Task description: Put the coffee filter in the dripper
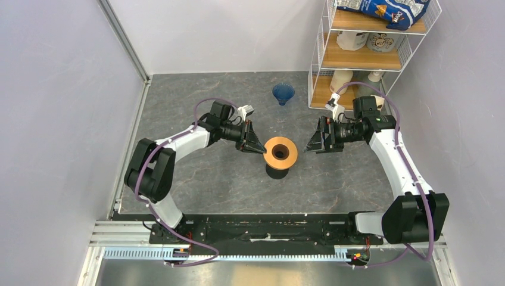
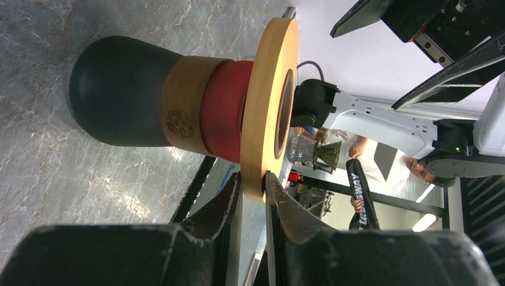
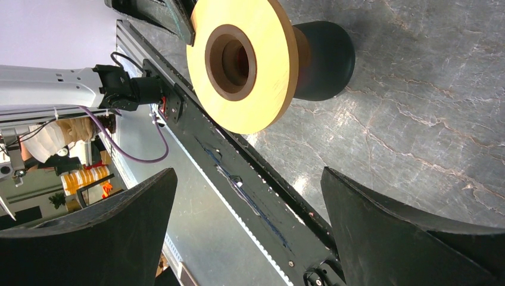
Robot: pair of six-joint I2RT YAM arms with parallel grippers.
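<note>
The dark-blue ribbed coffee filter stands alone at the back of the table, apart from both grippers. The coffee filter shows in the top external view. A flat orange ring [image 1: 280,153] sits on top of a dark red-and-black flared vessel [image 1: 277,172] in the middle of the table. My left gripper [image 1: 258,147] is shut on the ring's left rim; the left wrist view shows its jaws [image 2: 253,177] pinching the ring's edge [image 2: 262,113]. My right gripper [image 1: 309,146] is open and empty just right of the ring [image 3: 241,59], with its jaws wide apart [image 3: 248,173].
A wire shelf rack [image 1: 357,59] with wooden boards stands at the back right, holding bottles and a blue bag [image 1: 387,11]. White walls close in the table on the left and at the back. The black rail [image 1: 268,229] with the arm bases runs along the near edge.
</note>
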